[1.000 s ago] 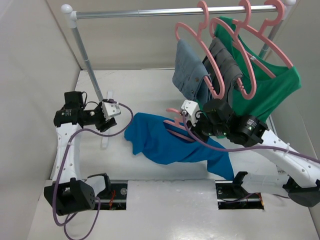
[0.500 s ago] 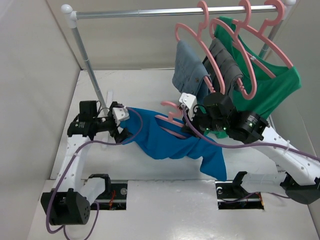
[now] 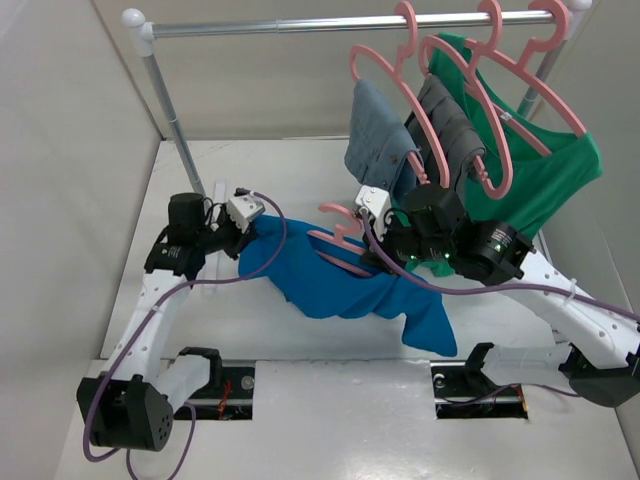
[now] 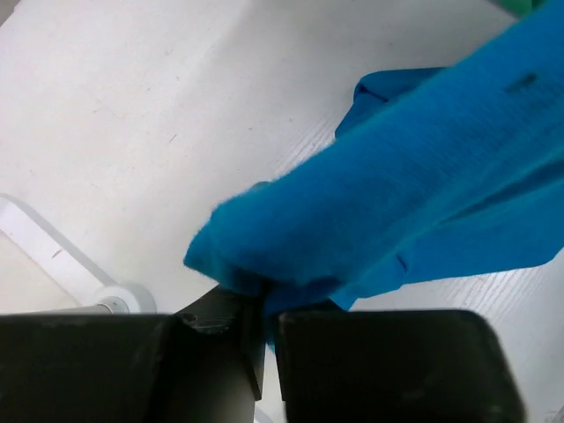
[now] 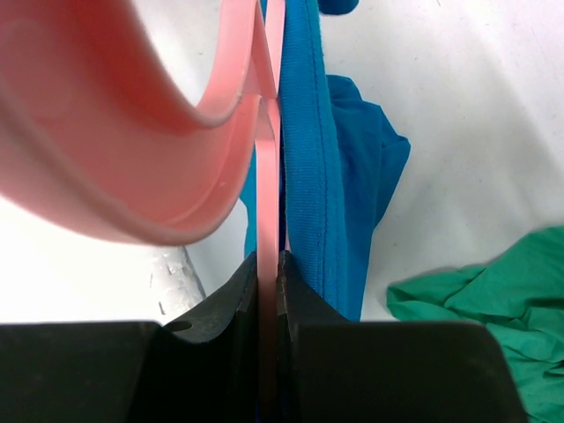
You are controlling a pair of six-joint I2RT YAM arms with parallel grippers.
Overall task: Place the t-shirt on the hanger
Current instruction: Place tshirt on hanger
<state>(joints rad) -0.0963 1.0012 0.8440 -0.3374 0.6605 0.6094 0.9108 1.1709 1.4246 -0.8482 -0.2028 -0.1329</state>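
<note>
The royal-blue t-shirt (image 3: pixel 330 280) hangs stretched between both arms above the table, one end trailing down to the lower right. My left gripper (image 3: pixel 243 232) is shut on its left edge; in the left wrist view a fold of the t-shirt (image 4: pixel 397 203) is pinched at my left gripper (image 4: pixel 264 304). The pink hanger (image 3: pixel 340 238) lies partly inside the shirt, its hook showing at the top. My right gripper (image 3: pixel 372 252) is shut on the hanger's thin bar (image 5: pixel 267 211), with the t-shirt (image 5: pixel 322 176) draped right beside my right gripper (image 5: pixel 269 269).
A metal clothes rail (image 3: pixel 300 22) spans the back, its post (image 3: pixel 175 130) close behind my left arm. Other pink hangers carry grey-blue garments (image 3: pixel 385 145) and a green shirt (image 3: pixel 530 170) just behind my right arm. Grey walls (image 3: pixel 60 180) close both sides.
My left gripper moved right to the shirt's left edge, opened wide, then shut on the cloth. The right gripper lifted the hanger and shirt slightly up and left.
</note>
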